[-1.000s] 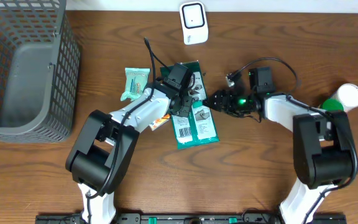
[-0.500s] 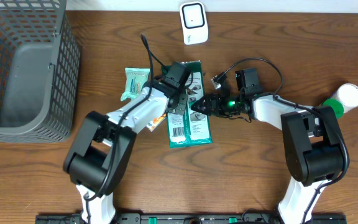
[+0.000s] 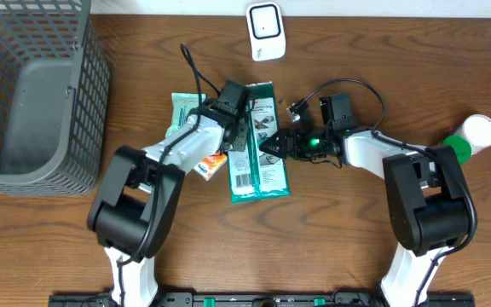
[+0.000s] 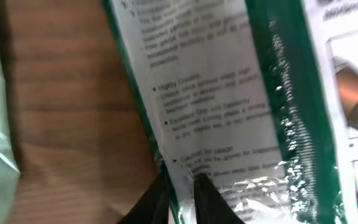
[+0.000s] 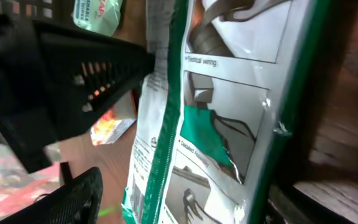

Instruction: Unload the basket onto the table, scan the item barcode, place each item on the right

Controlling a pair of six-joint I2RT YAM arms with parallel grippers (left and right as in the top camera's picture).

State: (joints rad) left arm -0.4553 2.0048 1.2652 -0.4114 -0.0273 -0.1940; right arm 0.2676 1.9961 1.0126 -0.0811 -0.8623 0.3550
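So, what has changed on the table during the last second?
The left gripper, nearly shut over the edge of the green package, swung its near end leftward, so it lies straighter. The open right gripper moved left to the package. The basket, scanner, pale packet and bottle stayed put.

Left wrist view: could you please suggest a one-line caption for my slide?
Left hand over the edge of a green-and-white printed packet, wooden table behind.

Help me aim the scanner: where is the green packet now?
Overhead view: the green packet lies centre-frame below the white scanner, the left gripper over its left edge, the right gripper beside it.
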